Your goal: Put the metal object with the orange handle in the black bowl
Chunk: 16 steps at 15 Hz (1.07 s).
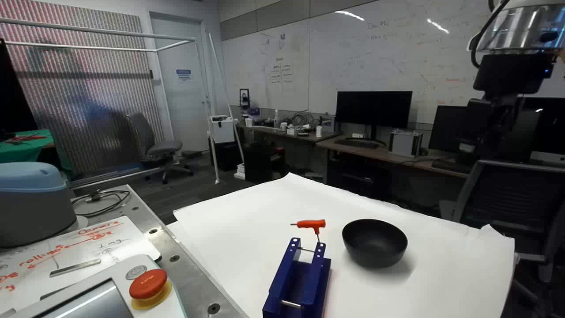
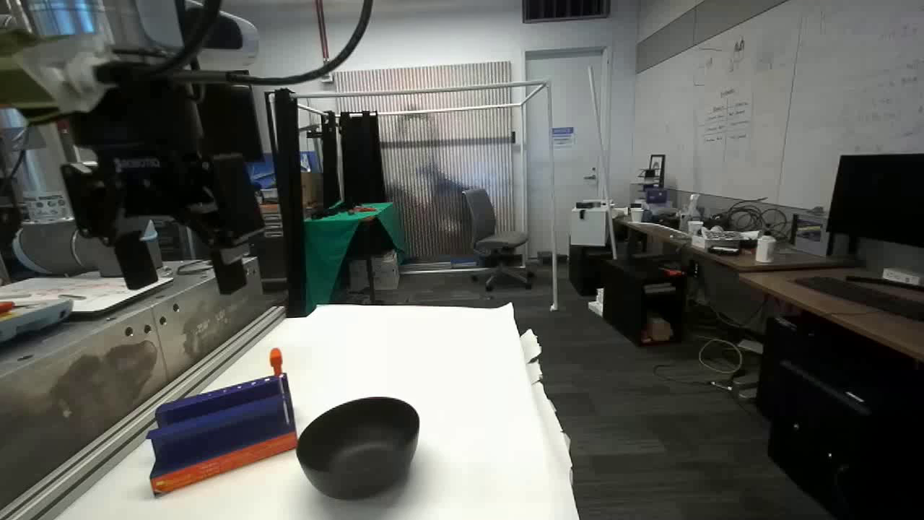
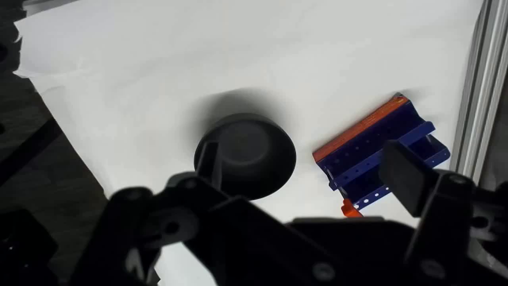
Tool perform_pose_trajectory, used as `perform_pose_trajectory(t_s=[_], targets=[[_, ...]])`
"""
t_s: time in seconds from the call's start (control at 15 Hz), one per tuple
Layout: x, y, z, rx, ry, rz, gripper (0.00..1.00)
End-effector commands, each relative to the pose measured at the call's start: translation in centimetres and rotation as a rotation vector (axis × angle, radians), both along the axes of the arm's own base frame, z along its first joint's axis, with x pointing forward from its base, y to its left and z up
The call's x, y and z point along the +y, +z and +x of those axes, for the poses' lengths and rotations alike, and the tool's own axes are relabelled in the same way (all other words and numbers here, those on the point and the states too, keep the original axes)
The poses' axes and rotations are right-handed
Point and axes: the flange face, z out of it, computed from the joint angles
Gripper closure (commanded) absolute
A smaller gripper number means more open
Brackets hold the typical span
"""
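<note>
1. The metal object with the orange handle (image 1: 311,224) is located at one end of the blue block (image 2: 231,427), outside the bowl. Its handle is raised above the block, and its thin rod is directed down to the block's top edge. Whether the rod is seated in a hole there cannot be told.
2. In an exterior view, a short metal tip is seen projecting from one end of the handle, which is set crosswise to the rod.
3. The black bowl (image 2: 354,462) is set open side up on the white-covered bench (image 2: 462,375), near the block; a strip of white is shown between them in the wrist view.
4. The tool (image 2: 182,269) is held high, its fingers (image 2: 229,273) pointed down and spread wide, well apart from the metal object.
5. In the wrist view, part of the bowl is hidden by one finger and part of the block by the other.
6. An orange strip (image 3: 359,129) is seen along the block's lower side.
7. In an exterior view, a red button (image 1: 148,282) is shown in the foreground; farther back, a black monitor (image 1: 374,109) is stood on a desk (image 1: 325,143).
</note>
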Motion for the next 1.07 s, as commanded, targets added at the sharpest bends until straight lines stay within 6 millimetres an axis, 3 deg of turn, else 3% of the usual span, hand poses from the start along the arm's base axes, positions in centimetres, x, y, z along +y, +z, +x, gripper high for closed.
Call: perform_pose_trajectory(t_s=[0.0,0.27,0.67,1.0], targets=[[0.0,0.3,0.1,-0.005,0.0,0.0,0.0],[0.0,1.0,0.1,-0.02,0.001,0.001,0.0],[3.0,0.5,9.7,0.055,0.145,-0.097,0.0],[6.2,-2.9,18.0,0.14,0.299,-0.101,0.0]])
